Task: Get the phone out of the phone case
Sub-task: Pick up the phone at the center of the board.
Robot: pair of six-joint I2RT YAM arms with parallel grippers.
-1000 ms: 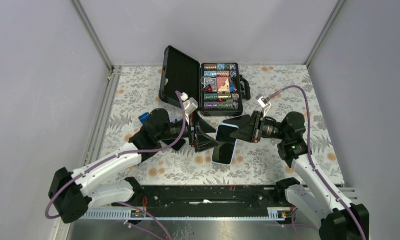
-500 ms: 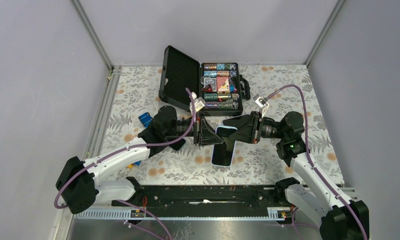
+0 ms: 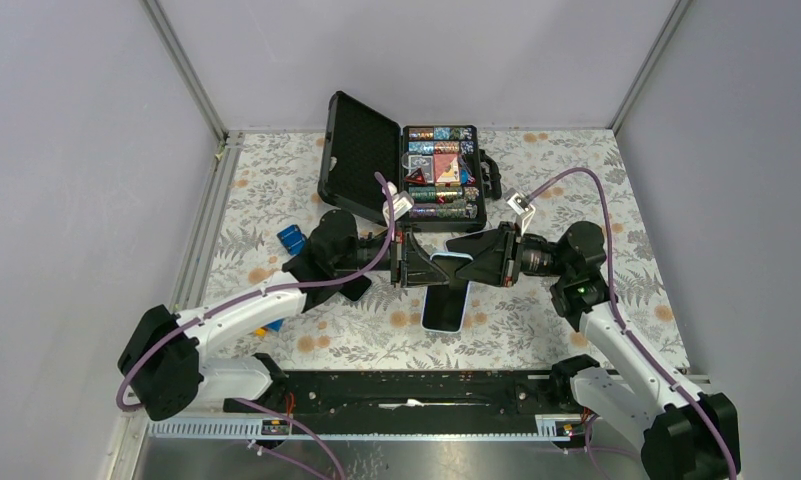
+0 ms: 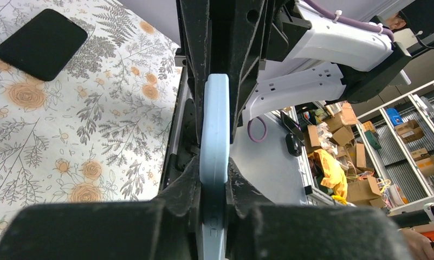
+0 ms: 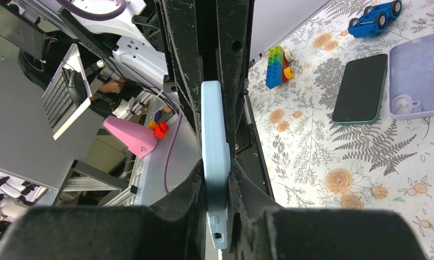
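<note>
Left gripper [image 3: 419, 267] grips the phone case [image 3: 454, 261] at its left long side | right gripper [image 3: 482, 264] grips the right long side | we read its long axis front-to-back, mid-frame, between both.

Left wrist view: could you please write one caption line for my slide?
Edge-on light blue phone case, gripped from opposite long sides by the left gripper and the right gripper.

Nothing readable: phone case [image 4: 214, 135] edge shows no print; cardboard boxes [image 4: 361, 190] and packets [image 3: 438, 175] in the black case [image 3: 356, 160] are too small.
</note>
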